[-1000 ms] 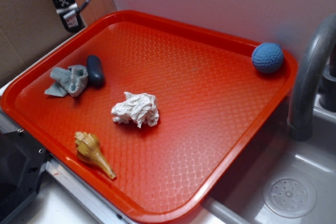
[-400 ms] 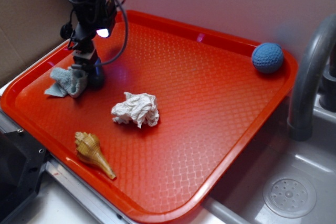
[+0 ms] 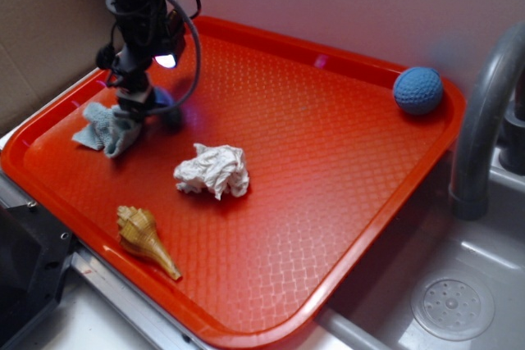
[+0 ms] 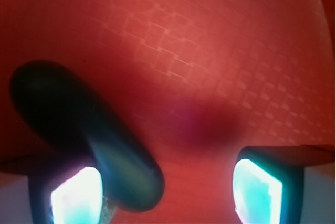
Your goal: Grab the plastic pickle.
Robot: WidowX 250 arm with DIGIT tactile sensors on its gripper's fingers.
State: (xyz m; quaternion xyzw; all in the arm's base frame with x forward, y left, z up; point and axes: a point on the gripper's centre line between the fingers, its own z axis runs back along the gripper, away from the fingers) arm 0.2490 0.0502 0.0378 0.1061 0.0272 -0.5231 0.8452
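The gripper (image 4: 167, 190) stands open; the glossy dark-green plastic pickle (image 4: 86, 140) hugs one finger, so closing may nudge it aside.

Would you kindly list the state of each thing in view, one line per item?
Gripper: open, lowered onto the tray, pickle against one finger, not clamped.
Pickle: lying flat on the tray.
Blue cloth: crumpled, beside the gripper.
White paper wad: crumpled, mid-tray.
Seashell: lying on its side near the front edge.
Blue ball: resting in the far corner.
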